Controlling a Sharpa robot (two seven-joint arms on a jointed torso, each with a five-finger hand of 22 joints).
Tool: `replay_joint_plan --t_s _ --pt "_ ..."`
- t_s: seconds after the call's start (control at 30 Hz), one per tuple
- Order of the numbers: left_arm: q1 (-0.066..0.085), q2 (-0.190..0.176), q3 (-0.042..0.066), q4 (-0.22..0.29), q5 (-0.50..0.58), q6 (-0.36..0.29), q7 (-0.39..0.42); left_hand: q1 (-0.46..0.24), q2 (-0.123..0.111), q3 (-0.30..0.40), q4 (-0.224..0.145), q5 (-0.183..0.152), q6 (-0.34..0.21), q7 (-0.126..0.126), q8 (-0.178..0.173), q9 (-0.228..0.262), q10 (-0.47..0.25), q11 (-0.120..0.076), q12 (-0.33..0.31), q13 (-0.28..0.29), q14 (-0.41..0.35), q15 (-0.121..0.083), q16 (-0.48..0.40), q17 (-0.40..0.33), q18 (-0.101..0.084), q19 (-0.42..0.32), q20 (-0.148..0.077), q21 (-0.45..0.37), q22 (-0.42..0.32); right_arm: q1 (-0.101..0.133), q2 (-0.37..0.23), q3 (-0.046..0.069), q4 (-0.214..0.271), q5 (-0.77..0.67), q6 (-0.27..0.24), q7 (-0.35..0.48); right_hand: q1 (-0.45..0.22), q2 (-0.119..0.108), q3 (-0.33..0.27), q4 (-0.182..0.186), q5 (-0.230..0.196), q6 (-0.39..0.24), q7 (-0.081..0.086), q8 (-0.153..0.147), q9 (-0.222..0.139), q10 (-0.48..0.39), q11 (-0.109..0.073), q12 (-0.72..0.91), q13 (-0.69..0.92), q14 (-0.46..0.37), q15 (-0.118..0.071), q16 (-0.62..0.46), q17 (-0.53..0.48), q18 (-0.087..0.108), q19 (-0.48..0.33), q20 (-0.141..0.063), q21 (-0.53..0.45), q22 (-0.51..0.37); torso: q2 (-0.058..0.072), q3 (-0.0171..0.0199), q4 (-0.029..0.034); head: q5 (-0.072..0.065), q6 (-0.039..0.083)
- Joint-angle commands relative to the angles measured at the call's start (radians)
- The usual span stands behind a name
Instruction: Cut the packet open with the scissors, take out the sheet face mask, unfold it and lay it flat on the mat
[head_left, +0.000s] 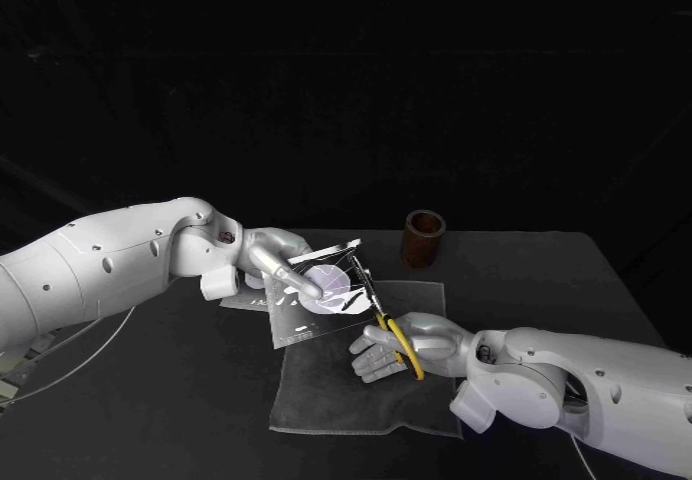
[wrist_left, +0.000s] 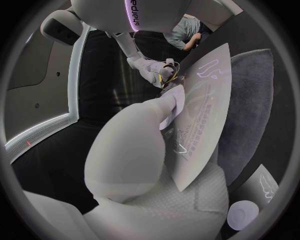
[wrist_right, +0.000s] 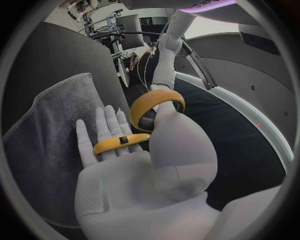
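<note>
Packet (head_left: 320, 295) held up over the mat (head_left: 346, 400), scissors (head_left: 387, 320) at its edge.
The left hand (head_left: 274, 262) is clamped on the packet from 10 o'clock and holds it tilted above the far half of the grey mat. The right hand (head_left: 404, 345) sits at 4 o'clock of the packet, with fingers through the yellow scissor handles and the other fingers spread. The blades point up along the packet's right edge; can't tell if they bite in. A brown cup (head_left: 423, 238) stands on the surface (head_left: 577, 290) at 1 o'clock, well apart.
</note>
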Motion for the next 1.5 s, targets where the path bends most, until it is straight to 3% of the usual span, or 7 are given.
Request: replay_joint_plan --t_s 0.03,0.47,0.97,1.17,1.23,1.33,1.5 --pt "0.001 0.003 0.001 0.003 0.001 0.023 0.006 0.000 0.013 0.001 -0.006 0.004 0.007 -0.003 0.003 0.001 0.009 0.000 -0.001 0.001 0.000 -0.008 -0.005 0.002 0.019 -0.002 -0.003 0.005 0.002 0.002 0.002 0.001 -0.003 0.006 0.026 0.004 -0.004 0.007 0.005 -0.001 -0.004 -0.008 0.110 0.005 0.001 -0.001 0.005 -0.004 0.000 -0.067 0.059 -0.001 0.000 0.089 -0.006 -0.001 -0.004 -0.001 0.000 0.0000 0.0006 0.002 -0.001" --pt "0.001 0.000 0.001 -0.006 0.001 0.016 0.011 -0.005 0.013 0.004 -0.012 0.004 0.008 -0.003 0.002 0.003 0.011 0.000 -0.002 0.001 0.001 -0.008 -0.006 0.004 0.019 -0.004 -0.003 0.005 0.002 -0.001 -0.030 -0.002 0.024 -0.001 0.048 -0.032 -0.020 -0.025 0.003 0.001 -0.004 -0.013 0.110 0.015 0.003 -0.003 0.006 -0.002 0.000 -0.083 0.061 0.000 -0.003 0.087 -0.046 0.000 -0.014 -0.004 -0.001 0.0003 -0.0007 0.000 0.000" --pt "0.001 0.001 0.001 -0.009 0.001 0.015 0.012 -0.005 0.013 0.004 -0.012 0.004 0.008 -0.003 0.002 0.003 0.011 0.000 -0.002 0.001 0.001 -0.008 -0.006 0.004 0.019 -0.004 -0.003 0.005 0.002 -0.023 -0.065 -0.007 0.057 -0.002 0.054 -0.055 -0.024 -0.041 0.006 0.002 -0.003 -0.013 0.110 0.021 0.004 -0.002 0.006 0.000 0.000 -0.087 0.062 0.001 -0.004 0.086 -0.058 0.000 -0.017 -0.004 0.000 0.0006 -0.0004 -0.002 0.000" --pt "0.001 0.001 0.001 -0.007 0.001 0.016 0.012 -0.007 0.013 0.005 -0.014 0.004 0.009 -0.003 0.002 0.004 0.011 0.000 -0.002 0.001 0.001 -0.008 -0.006 0.004 0.019 -0.005 -0.003 0.005 0.001 -0.024 -0.064 -0.008 0.055 -0.002 0.054 -0.060 -0.035 -0.076 0.003 0.004 -0.002 -0.022 0.111 0.026 0.004 -0.009 0.008 -0.002 -0.001 -0.111 0.064 -0.001 -0.008 0.084 -0.082 0.000 -0.022 -0.005 0.000 -0.0002 0.0004 -0.001 -0.002" --pt "0.001 0.001 0.001 -0.006 0.001 0.016 0.012 -0.007 0.013 0.005 -0.014 0.004 0.009 -0.003 0.002 0.004 0.011 0.000 -0.002 0.001 0.001 -0.008 -0.006 0.004 0.019 -0.005 -0.003 0.005 0.001 -0.025 -0.062 -0.008 0.054 -0.002 0.053 -0.063 -0.040 -0.122 -0.022 0.006 0.000 -0.060 0.113 0.018 -0.001 -0.047 0.014 -0.017 -0.004 -0.174 0.072 -0.011 -0.018 0.079 -0.105 0.001 -0.026 -0.007 0.000 -0.0002 0.0004 -0.001 -0.002" --pt "0.001 0.002 0.001 -0.004 0.001 0.018 0.011 -0.007 0.013 0.005 -0.014 0.004 0.009 -0.003 0.002 0.004 0.012 0.000 -0.002 0.001 0.002 -0.008 -0.006 0.005 0.019 -0.006 -0.002 0.005 0.001 -0.025 -0.059 -0.008 0.052 0.001 0.054 -0.064 -0.041 -0.152 -0.048 0.007 0.004 -0.104 0.115 0.021 -0.003 -0.079 0.019 -0.016 -0.002 -0.212 0.077 -0.010 -0.024 0.073 -0.120 0.001 -0.029 -0.008 0.000 -0.0003 0.0005 0.000 -0.003" --pt "0.001 0.000 0.001 -0.002 0.001 0.020 0.008 -0.008 0.013 0.005 -0.015 0.004 0.009 -0.003 0.002 0.005 0.012 0.000 -0.002 0.001 0.002 -0.008 -0.006 0.005 0.019 -0.006 -0.002 0.005 0.001 -0.025 -0.058 -0.008 0.055 0.003 0.051 -0.054 -0.038 -0.141 -0.041 0.006 0.003 -0.134 0.116 0.033 0.000 -0.091 0.021 -0.012 -0.001 -0.223 0.079 -0.008 -0.025 0.070 -0.126 0.000 -0.029 -0.007 0.000 0.0003 0.0002 0.001 -0.003"
